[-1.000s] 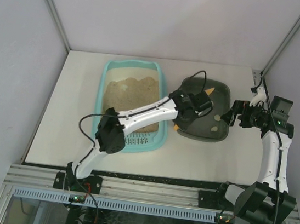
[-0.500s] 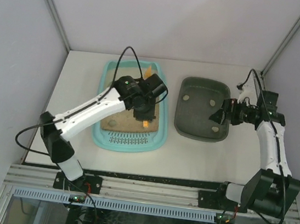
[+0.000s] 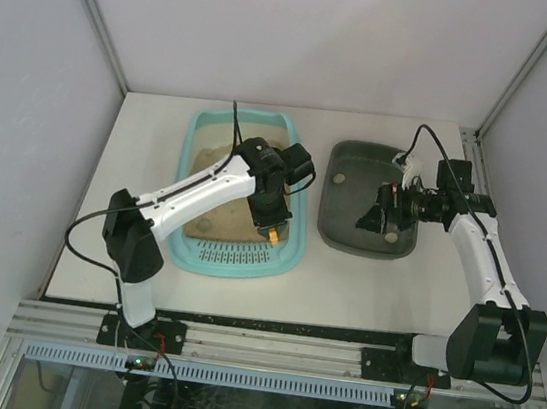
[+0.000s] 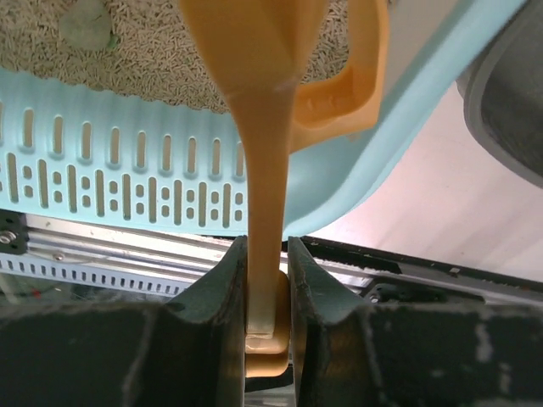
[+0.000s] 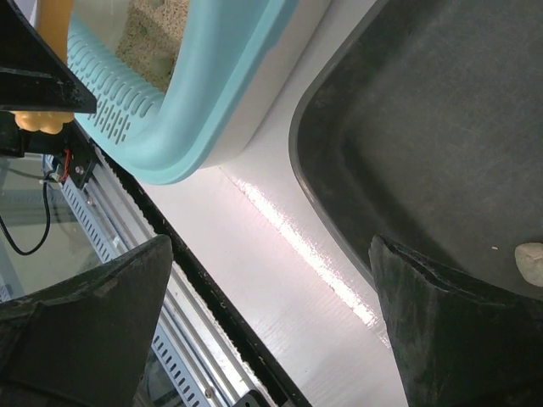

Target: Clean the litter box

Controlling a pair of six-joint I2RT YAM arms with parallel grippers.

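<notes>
The step in hand looks like scooping: the left tool (image 4: 265, 254) is clenched on the flat handle of an orange scoop (image 4: 254, 102), and the scoop head hangs over the sand (image 4: 144, 51) at the near right part of the litter box (image 3: 237, 254). The box sits on the left half of the white bench (image 3: 142, 127), with a grey tray (image 3: 353, 215) just beside it on the right. The right tool (image 5: 270, 246) is released, jaws wide, and holds nothing. It hovers over the near right part of the tray, which has a couple of pale lumps (image 3: 338, 179) in it, so some waste seems to have been moved across already. A pale greenish clump (image 4: 85, 21) lies on the sand to one side of the scoop. The next move probably calls for sliding the scoop's front edge low under that clump, lifting it level so loose grains fall away, then carrying it over the box wall to the tray without tipping. The box is smooth moulded turquoise plastic with rounded corners and a raised rim. Its near end is a grate (image 4: 127, 182) of short upright slots in rows. The sand is tan, coarse and granular. The scoop is glossy plastic, and its handle narrows towards the grip. The tray is matt and dark, shallow, with rounded corners, and the bench is slick enough to show glare.
</notes>
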